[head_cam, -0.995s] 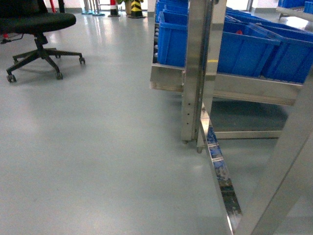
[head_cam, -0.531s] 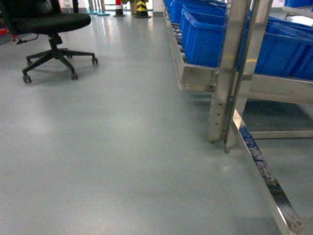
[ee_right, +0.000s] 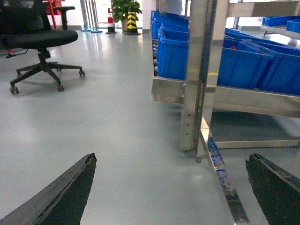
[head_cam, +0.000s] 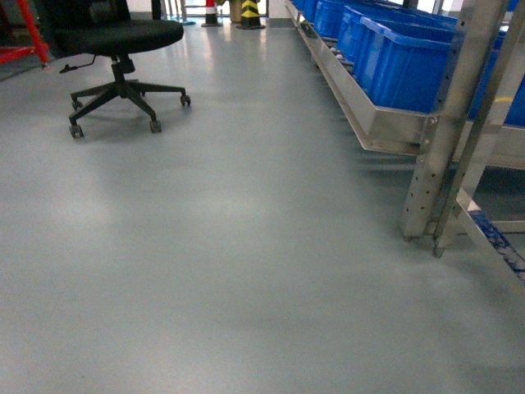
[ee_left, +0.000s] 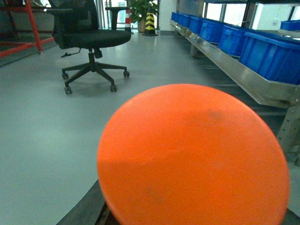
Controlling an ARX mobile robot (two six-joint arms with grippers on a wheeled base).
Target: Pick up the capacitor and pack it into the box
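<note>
The capacitor (ee_left: 194, 157) shows as a large orange round face that fills the lower left wrist view and hides my left gripper's jaws. One dark finger (ee_left: 86, 208) shows against its lower left edge, so the left gripper appears shut on it. My right gripper (ee_right: 171, 192) is open above bare grey floor, its dark fingers (ee_right: 61, 197) wide apart with nothing between them. The box is out of view. Neither gripper shows in the head view.
A steel rack (head_cam: 447, 131) carrying blue bins (head_cam: 402, 57) runs along the right. Its post (ee_right: 197, 75) and low floor rail (ee_right: 220, 173) stand just ahead of my right gripper. A black wheeled office chair (head_cam: 123, 49) stands at the far left on the grey floor.
The head view has swung left: the rack and blue bins slid to the right of the view, and the office chair moved right, toward the middle.
</note>
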